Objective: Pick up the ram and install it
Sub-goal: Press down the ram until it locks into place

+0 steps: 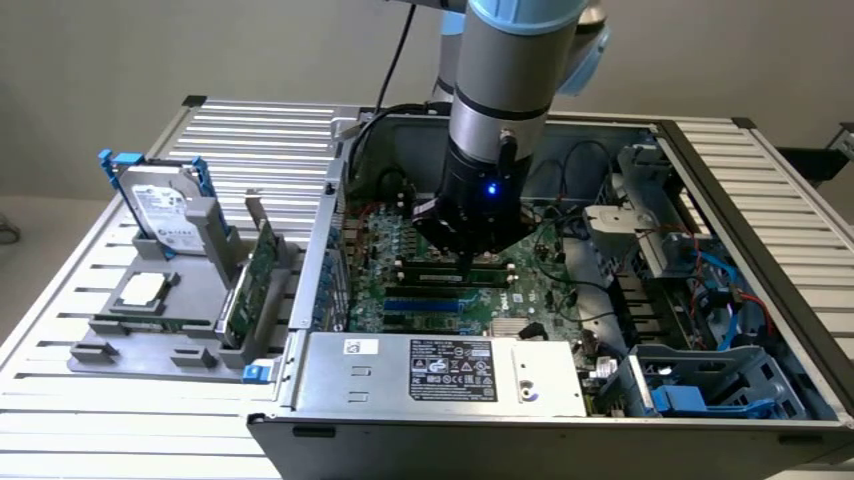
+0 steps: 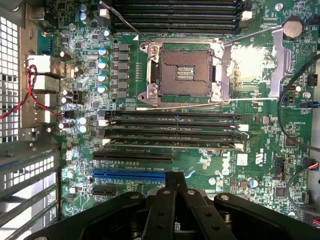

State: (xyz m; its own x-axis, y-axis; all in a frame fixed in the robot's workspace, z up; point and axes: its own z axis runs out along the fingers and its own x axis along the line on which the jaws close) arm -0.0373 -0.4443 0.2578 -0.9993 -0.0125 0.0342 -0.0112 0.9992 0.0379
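My gripper hangs low inside the open computer case over the motherboard's memory slots, fingers shut together with nothing visible between them. In the wrist view the shut fingertips meet in a point. The ram appears as a thin green stick standing in the memory slot nearest the long black and blue expansion slots. In the exterior view the ram lies just under my gripper. Whether the fingertips touch it I cannot tell. The neighbouring memory slots are dark and bare.
The empty processor socket sits beside the slots. Cables and drive cages crowd the case at the exterior view's right. A power supply spans the front. Outside, a grey fixture holds a hard drive, a silver chip and an expansion card.
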